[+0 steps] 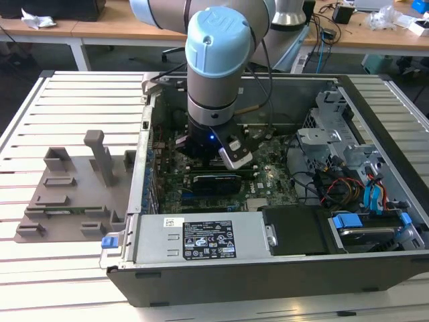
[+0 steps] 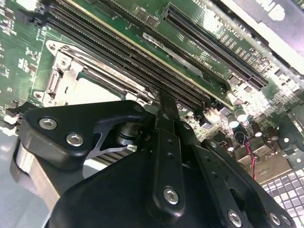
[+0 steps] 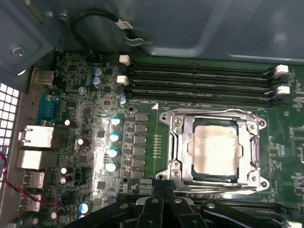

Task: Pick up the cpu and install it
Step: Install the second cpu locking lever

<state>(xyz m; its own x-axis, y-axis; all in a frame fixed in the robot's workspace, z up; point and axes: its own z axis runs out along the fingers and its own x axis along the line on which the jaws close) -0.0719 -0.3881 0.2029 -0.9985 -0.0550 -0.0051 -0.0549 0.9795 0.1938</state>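
Note:
The cpu [image 3: 214, 151], a pale silver square, lies flat inside the metal socket frame [image 3: 175, 127] on the green motherboard [image 3: 142, 102]. In the second wrist view part of the cpu [image 2: 95, 90] shows inside the socket frame [image 2: 59, 78], just beyond my gripper's black body. My gripper [image 3: 164, 191] hangs beside the socket's edge, a little apart from the cpu, with its fingertips [image 2: 164, 102] together and nothing between them. In the exterior view the arm [image 1: 218, 60] reaches down into the open computer case [image 1: 268, 268].
Black memory slots [image 3: 199, 78] run alongside the socket. A row of capacitors [image 3: 114, 142] and rear ports [image 3: 35, 137] stand on its other side. A long black card [image 1: 216, 181], the power supply [image 1: 201, 238] and drive cages [image 1: 348, 147] fill the case. A grey fixture [image 1: 74, 188] sits at the exterior view's left.

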